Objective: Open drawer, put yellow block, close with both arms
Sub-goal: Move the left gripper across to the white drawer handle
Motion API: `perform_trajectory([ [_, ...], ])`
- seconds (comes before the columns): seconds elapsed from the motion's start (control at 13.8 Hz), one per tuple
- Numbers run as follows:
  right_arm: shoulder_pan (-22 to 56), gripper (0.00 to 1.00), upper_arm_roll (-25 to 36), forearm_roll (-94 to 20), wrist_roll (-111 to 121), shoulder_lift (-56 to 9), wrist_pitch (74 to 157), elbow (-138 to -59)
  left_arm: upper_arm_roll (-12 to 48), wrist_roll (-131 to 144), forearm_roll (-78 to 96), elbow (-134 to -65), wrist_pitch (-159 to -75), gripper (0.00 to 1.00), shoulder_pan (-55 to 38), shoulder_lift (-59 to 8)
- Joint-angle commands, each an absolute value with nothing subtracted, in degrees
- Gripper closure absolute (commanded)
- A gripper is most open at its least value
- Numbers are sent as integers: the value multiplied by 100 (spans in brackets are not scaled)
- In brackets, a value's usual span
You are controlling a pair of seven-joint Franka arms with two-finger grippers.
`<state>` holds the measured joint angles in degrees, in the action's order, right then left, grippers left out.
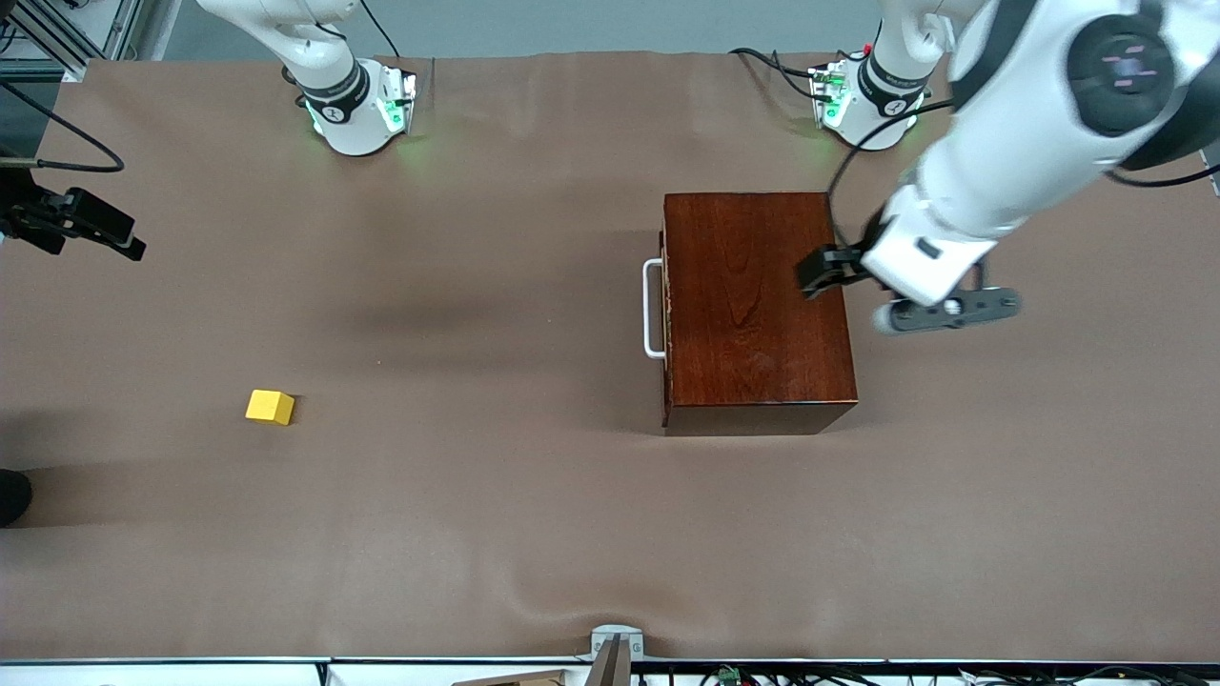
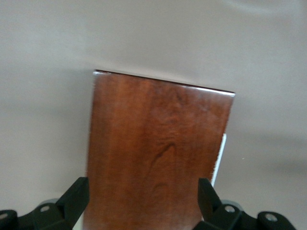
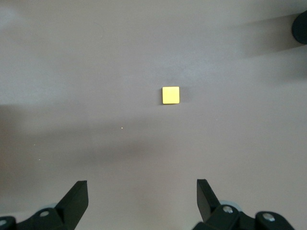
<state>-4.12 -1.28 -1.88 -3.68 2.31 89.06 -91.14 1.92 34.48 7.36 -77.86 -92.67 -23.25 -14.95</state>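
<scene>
Drawer (image 1: 667, 310) sitting closed, block (image 1: 270, 407) lying well apart toward right arm's end. Left gripper (image 2: 143, 196) hovering spread over box (image 1: 753, 305); right gripper (image 3: 142, 194) spread over block. Risk: box sliding when handle (image 1: 653, 310) pulled.

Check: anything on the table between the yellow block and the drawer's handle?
Nothing: in the front view only bare brown cloth lies between the yellow block and the drawer's white handle.

No text, label, brand, number or sign can be read anywhere in these three views.
</scene>
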Motion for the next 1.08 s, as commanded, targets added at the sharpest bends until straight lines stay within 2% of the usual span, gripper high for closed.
perform_trajectory([
  [0.0,-404,0,-141,-149,-299,246,8868,-9061,132,4093,555,-7436,-9509,0,-2802,-1871],
  [0.72,-404,0,-141,-149,-299,246,8868,-9062,70,5975,-378,-7049,-10756,0,-4332,-3110],
  [1.01,-404,0,-141,-149,-299,246,8859,-9062,-175,6073,-440,-6970,-10854,0,-4832,-3426],
])
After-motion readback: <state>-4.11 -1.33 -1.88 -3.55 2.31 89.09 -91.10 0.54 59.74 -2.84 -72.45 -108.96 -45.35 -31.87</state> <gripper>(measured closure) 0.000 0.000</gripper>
